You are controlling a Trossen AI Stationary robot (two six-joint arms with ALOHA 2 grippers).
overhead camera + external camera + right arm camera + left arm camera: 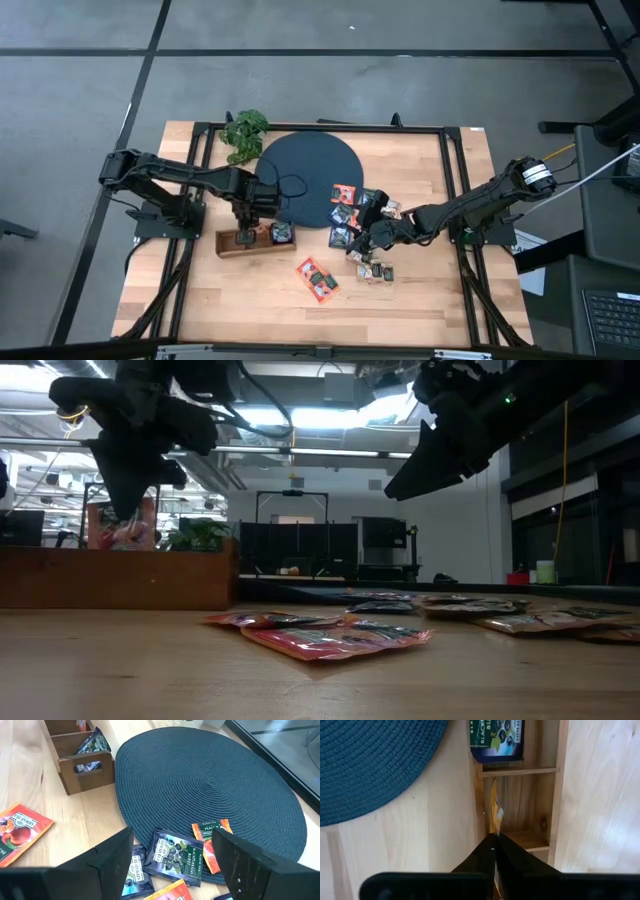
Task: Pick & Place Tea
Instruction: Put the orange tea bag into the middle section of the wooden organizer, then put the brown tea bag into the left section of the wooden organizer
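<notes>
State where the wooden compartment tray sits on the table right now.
In the high view the wooden tray sits left of centre, just below the dark round mat, under the left gripper.

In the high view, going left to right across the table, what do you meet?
Left claw shut on an orange sachet over the wooden tray → dark sachet in the tray's right compartment → orange-red sachet lying alone → right claw, open over the sachet pile.

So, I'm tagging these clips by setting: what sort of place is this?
Probably a robotics lab or workshop, not a home. A wooden table in a black metal frame stands on a bare grey floor; the low view shows industrial ceiling lights and open racks behind.
</notes>
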